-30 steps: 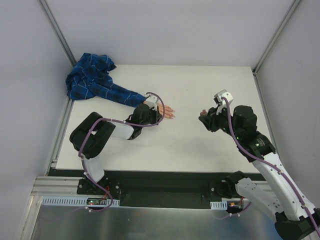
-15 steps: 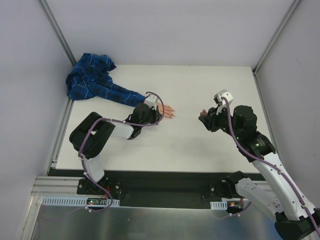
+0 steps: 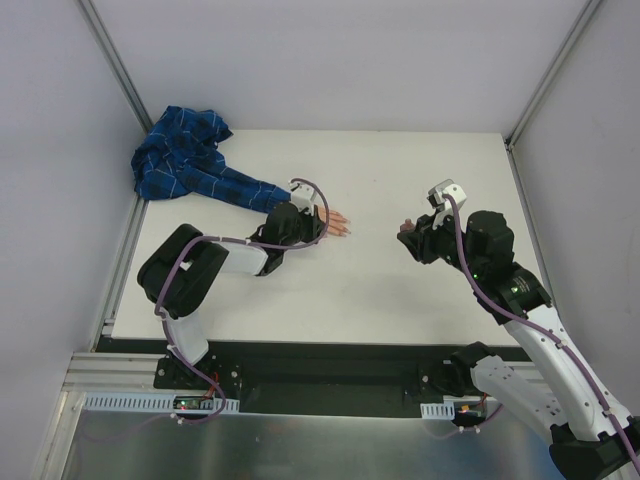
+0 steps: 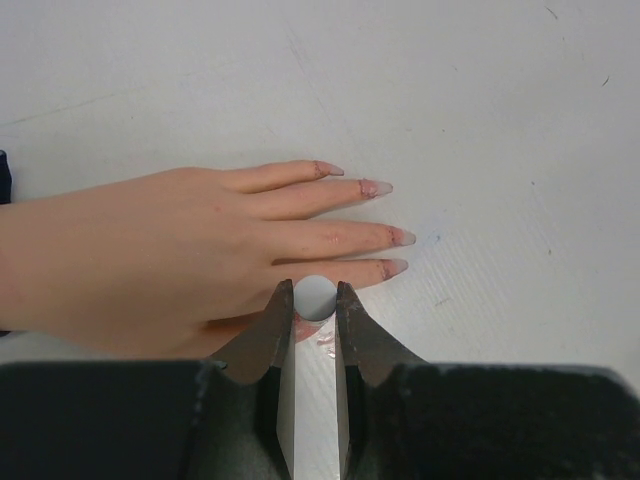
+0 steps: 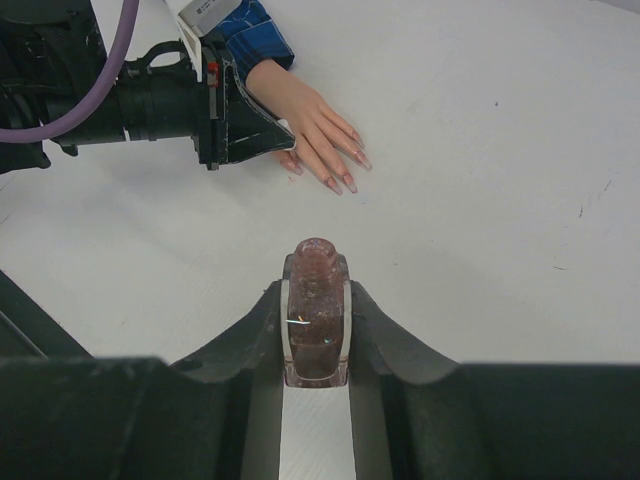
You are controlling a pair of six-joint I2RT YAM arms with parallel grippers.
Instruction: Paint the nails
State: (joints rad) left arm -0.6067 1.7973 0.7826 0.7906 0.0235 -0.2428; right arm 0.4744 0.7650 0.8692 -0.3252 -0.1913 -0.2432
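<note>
Two tools are mine, and both are closed down on something. My left tool (image 4: 314,292) has its jaws drawn in to a narrow gap. They pinch a small pale round piece (image 4: 314,297) right at the tips, which I see only end-on and cannot identify. Directly ahead of those tips, and stretching away to their left, lies the fake hand (image 4: 150,250). It rests palm down on the white worktop (image 4: 500,100), its fingers running across in front of the tool towards the right. The nails (image 4: 403,237) sit ahead and a little right of the tips. Four show, long and pale pink with darker reddish streaks near their bases, the nearest one just beyond my right-hand finger. The thumb side of the hand goes under the tool, where a pinkish smear shows between my fingers, too blurred to read.

My right tool (image 5: 317,288) is clamped on the polish bottle (image 5: 317,320), a glittery mauve one gripped between the fingers with its bare neck pointing up. Well ahead of this tool and slightly left, the same hand points its fingertips back towards me. The left tool is over its left edge, and the blue plaid sleeve (image 5: 255,25) trails off beyond it
</note>
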